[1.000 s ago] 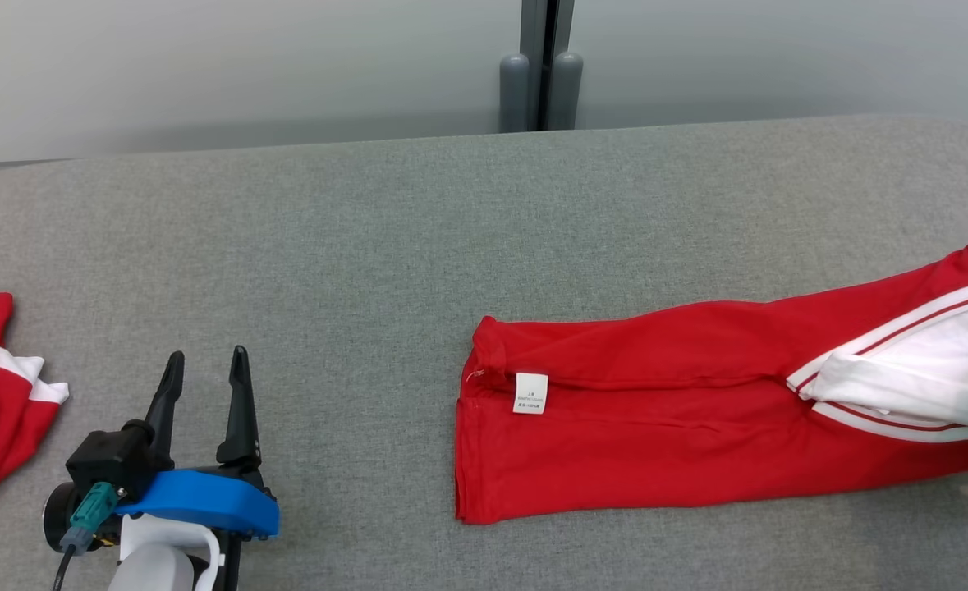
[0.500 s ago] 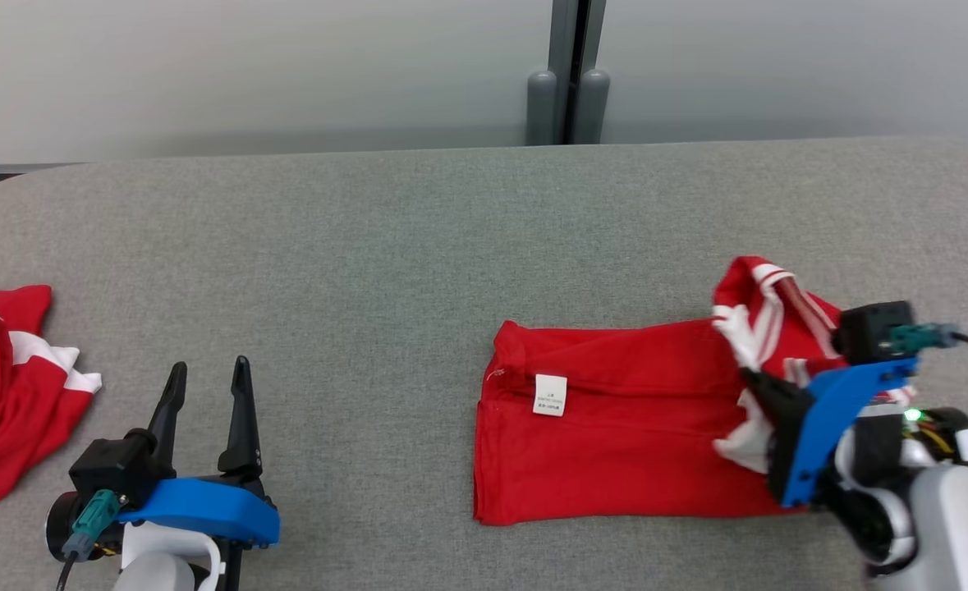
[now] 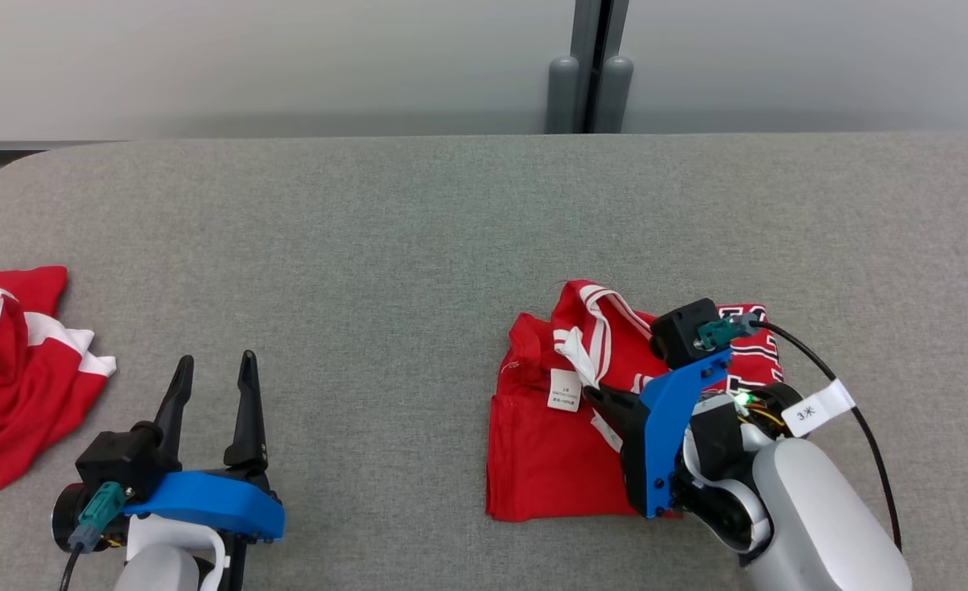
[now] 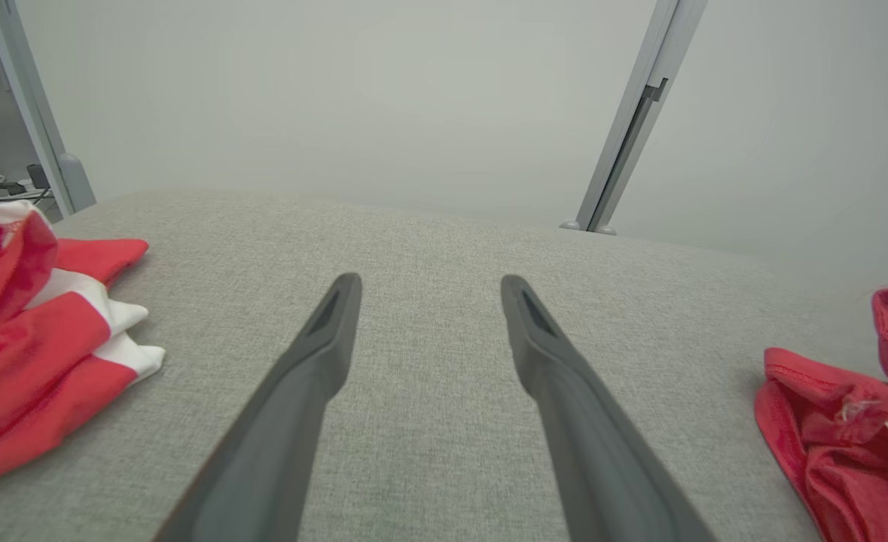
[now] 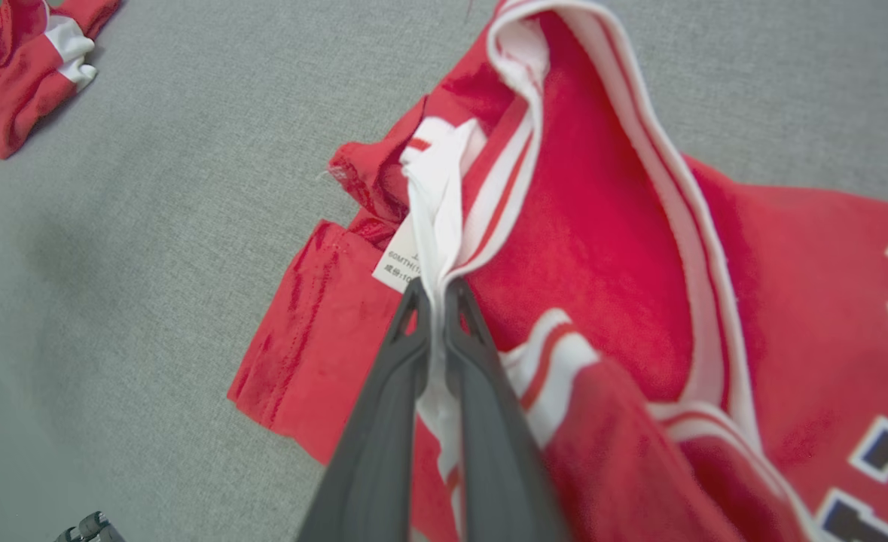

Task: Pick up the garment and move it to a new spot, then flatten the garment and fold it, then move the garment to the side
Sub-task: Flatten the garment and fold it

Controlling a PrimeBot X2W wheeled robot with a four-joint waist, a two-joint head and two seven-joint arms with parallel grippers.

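- You had bright, even light over the grey table (image 3: 369, 246) in the head view, with no hard shadows or glare.
- The wall (image 3: 204, 66) behind it darkened softly toward the table's far edge.
- Your left wrist view's wide lens tilted the grey post (image 4: 632, 128), and the left gripper (image 4: 428, 284) was soft near the bottom edge.
- Your right wrist view showed the garment (image 5: 602, 248) sharp at centre. Its lower right corner and the base of the right gripper (image 5: 434, 290) were blurred.
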